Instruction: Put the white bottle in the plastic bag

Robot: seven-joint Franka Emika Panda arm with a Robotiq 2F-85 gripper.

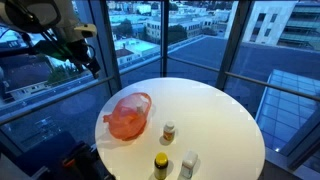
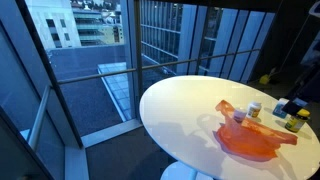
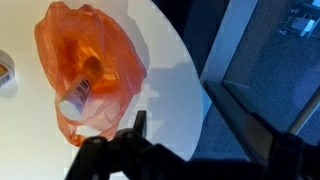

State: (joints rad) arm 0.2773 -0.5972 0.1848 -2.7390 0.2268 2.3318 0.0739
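Note:
The orange plastic bag (image 1: 127,117) lies on the round white table (image 1: 220,110); it also shows in an exterior view (image 2: 250,142) and in the wrist view (image 3: 90,60). In the wrist view a pale bottle (image 3: 78,96) lies inside the bag, seen through the plastic. A white bottle (image 1: 187,165) stands near the table's front edge. My gripper (image 1: 88,62) hangs high, above and beside the table's edge, away from the bag. In the wrist view its fingers (image 3: 210,150) are spread apart with nothing between them.
A small jar with a white lid (image 1: 169,131) and a dark bottle with a yellow cap (image 1: 160,165) stand near the bag. The jar shows at the wrist view's left edge (image 3: 5,70). Glass walls (image 1: 190,30) surround the table closely.

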